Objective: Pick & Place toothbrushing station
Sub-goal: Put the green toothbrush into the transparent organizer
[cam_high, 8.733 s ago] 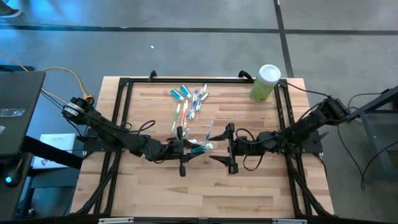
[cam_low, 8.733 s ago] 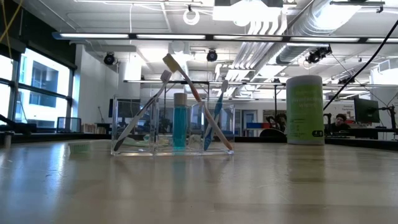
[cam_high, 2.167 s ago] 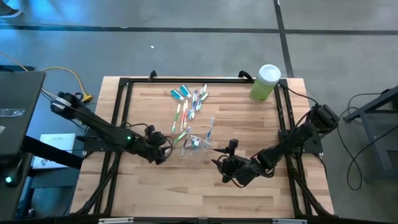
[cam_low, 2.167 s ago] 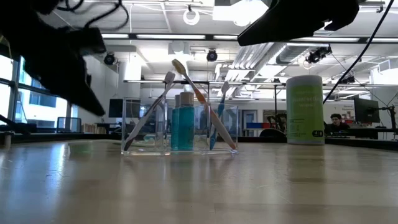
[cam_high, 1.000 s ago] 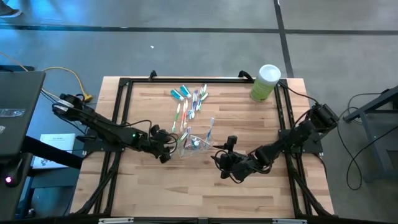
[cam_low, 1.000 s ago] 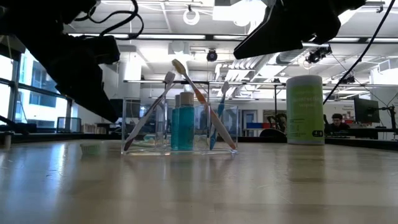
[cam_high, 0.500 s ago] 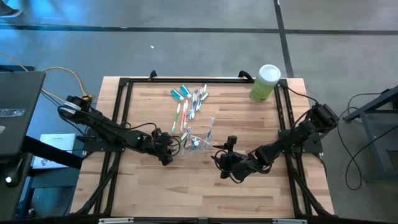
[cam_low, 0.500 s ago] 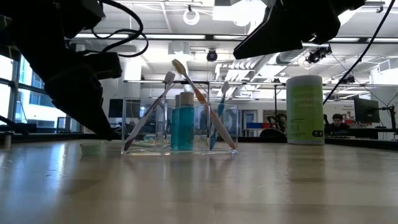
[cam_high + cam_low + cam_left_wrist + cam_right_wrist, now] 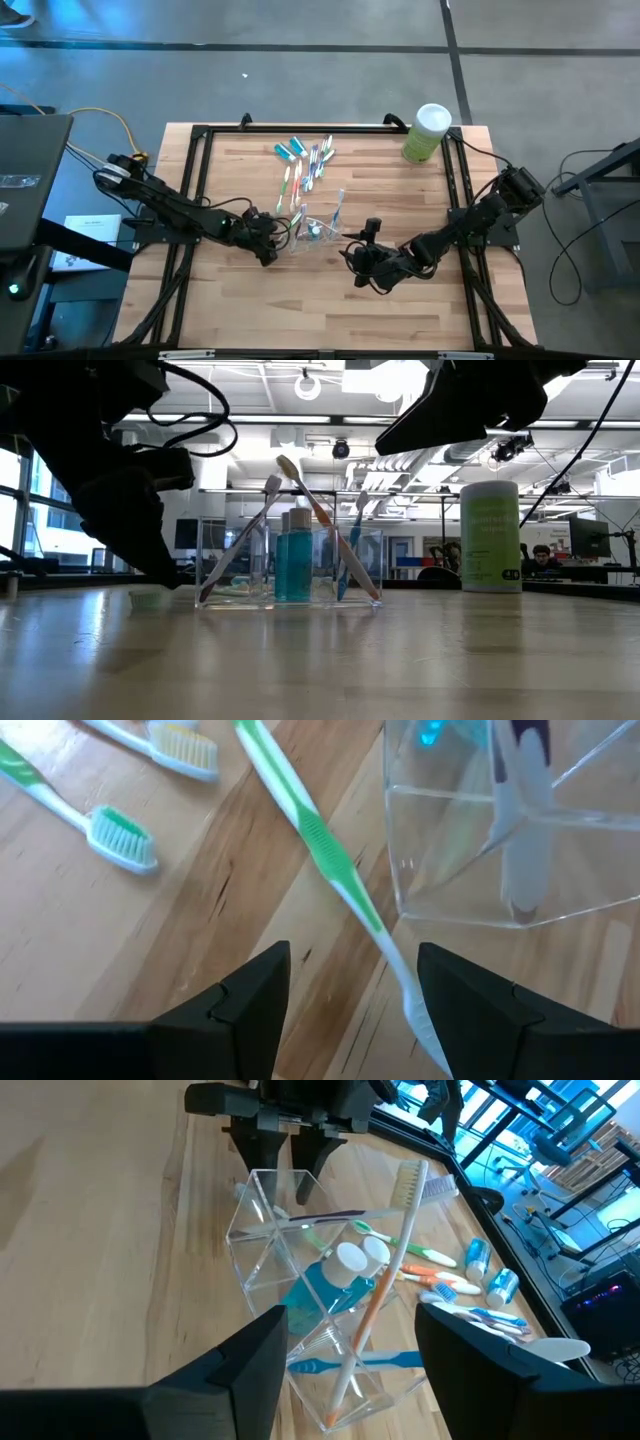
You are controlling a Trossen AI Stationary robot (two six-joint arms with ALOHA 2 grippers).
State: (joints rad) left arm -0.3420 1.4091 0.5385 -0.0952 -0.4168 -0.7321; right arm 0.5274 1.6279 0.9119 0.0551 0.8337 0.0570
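Left wrist view only: green brush (image 9: 330,870) lying flat on the wood between the spread fingers (image 9: 255,1000) of left gripper (image 9: 268,243), touching neither, handle end beside clear holder (image 9: 500,850). Right wrist view only: holder (image 9: 300,1290) compartments with two teal tubes (image 9: 325,1285), an orange brush (image 9: 385,1270), a blue brush (image 9: 350,1363). High view: right gripper (image 9: 362,262) fingers spread, empty, just right of holder; loose brushes (image 9: 305,165) and tubes behind; green canister (image 9: 428,132) at far right corner, well apart.
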